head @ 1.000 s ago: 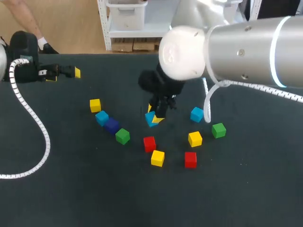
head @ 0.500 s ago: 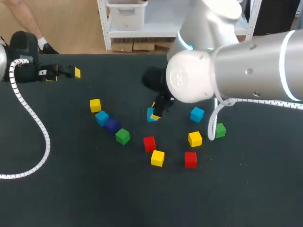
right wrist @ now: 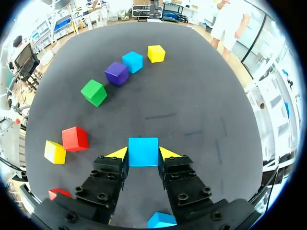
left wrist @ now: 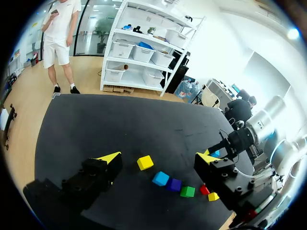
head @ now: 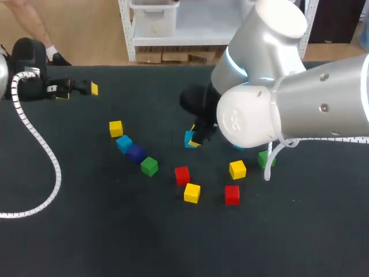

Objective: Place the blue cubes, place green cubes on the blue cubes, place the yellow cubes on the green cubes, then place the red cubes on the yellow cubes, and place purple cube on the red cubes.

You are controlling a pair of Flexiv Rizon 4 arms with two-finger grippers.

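- Right end effector (right wrist: 143, 154) is clenched on a blue cube (right wrist: 143, 150), 1 yellow tip on each of 2 opposite faces, around the worktop's (right wrist: 192, 96) middle.
- Left end effector (left wrist: 159, 157) hangs spread and empty near the far left corner.
- The cube looks light, rigid and smooth-sided. Its flat opposite faces, pinched centrally, look the best hold, since an off-centre grip could let it twist.
- A 2nd blue cube (right wrist: 132, 61) lies just beside the purple cube (right wrist: 116, 73).
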